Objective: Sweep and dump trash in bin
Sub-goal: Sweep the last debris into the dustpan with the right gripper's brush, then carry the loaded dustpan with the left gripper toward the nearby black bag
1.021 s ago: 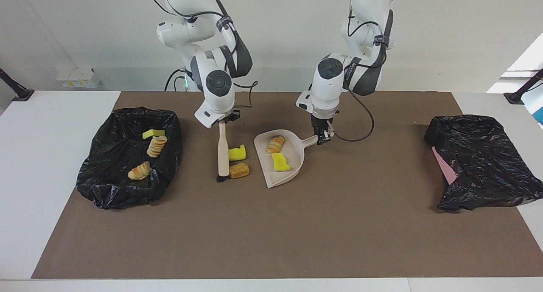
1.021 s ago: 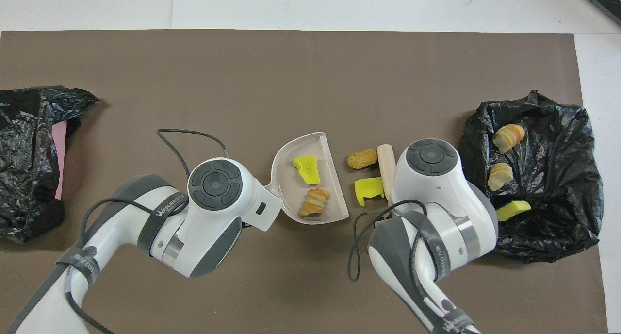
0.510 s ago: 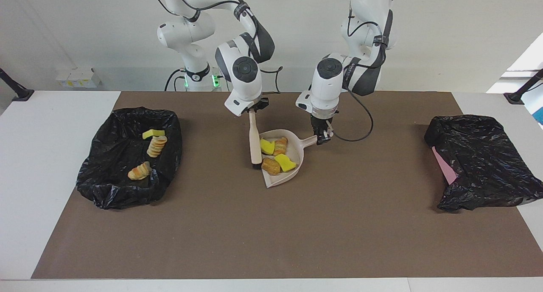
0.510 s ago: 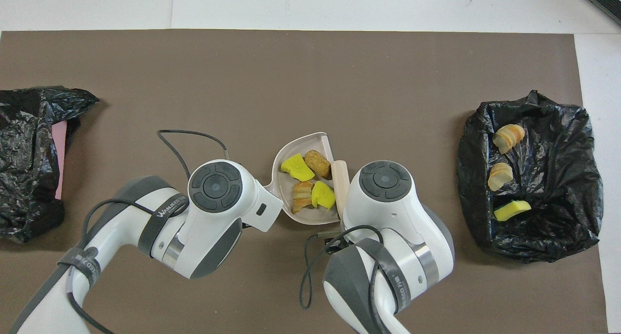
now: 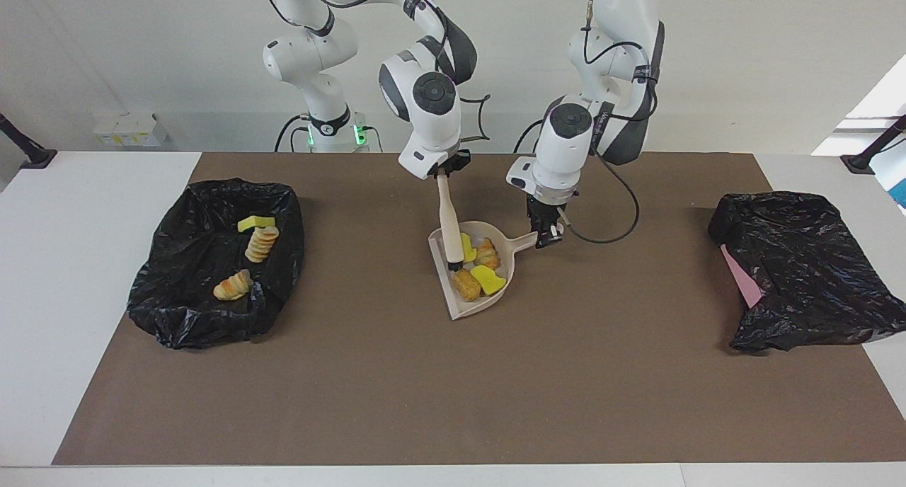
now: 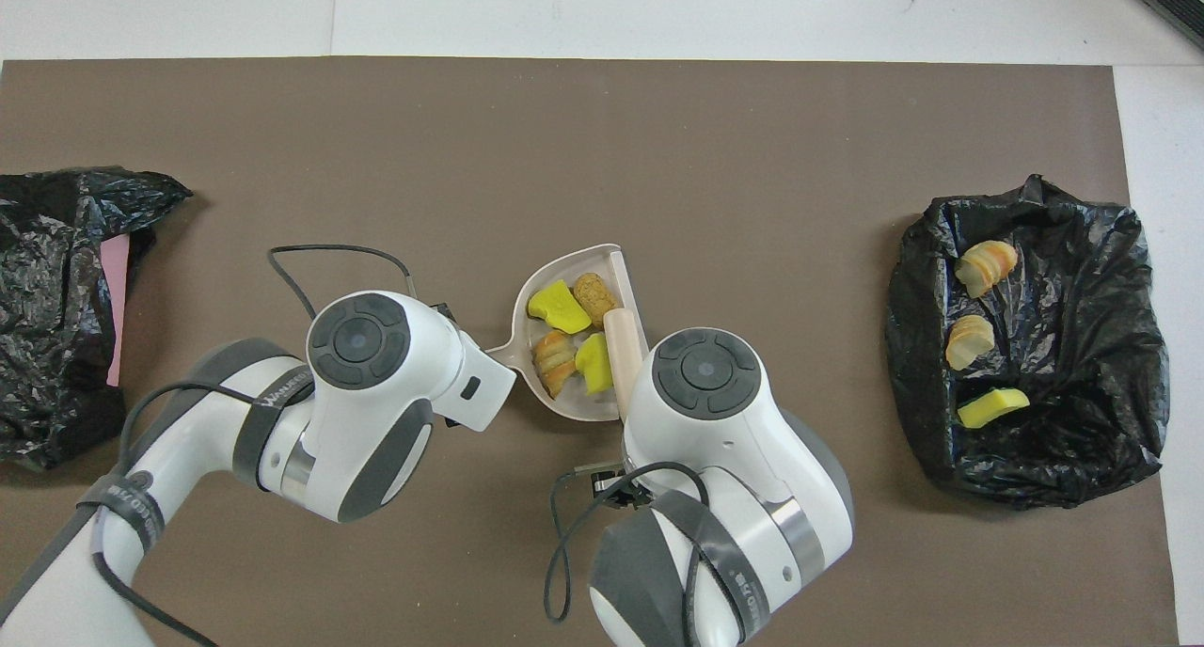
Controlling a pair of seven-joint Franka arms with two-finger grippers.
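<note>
Since a second ago the brush [image 5: 449, 221] has crossed from the mat beside the dustpan [image 5: 453, 296] into the pan's mouth, carrying with it the yellow chunk and the brown lump that then lay on the mat outside the open edge. All four loose pieces of trash [image 5: 478, 271] now lie inside the dustpan, bunched near its handle end, with the bristle tip at the brown lump. The dustpan itself has also swung a little, its handle now pointing more toward the robots, and it looks slightly tipped rather than flat, though I cannot tell whether its lip is off the mat. The right gripper [image 5: 446, 173] is clamped on the top of the brush handle above the pan; the left gripper [image 5: 546, 238] grips the dustpan's handle, just beside the pan toward the left arm's end. Three more pieces sit in the open bin [image 5: 177, 296], well apart from the dustpan toward the right arm's end; a second black bag [image 5: 800, 260] lies well apart toward the left arm's end. By my reading the sweeping is finished, since nothing remains on the mat around the dustpan, and what is left is carrying the pan to the bin and tipping it out.
</note>
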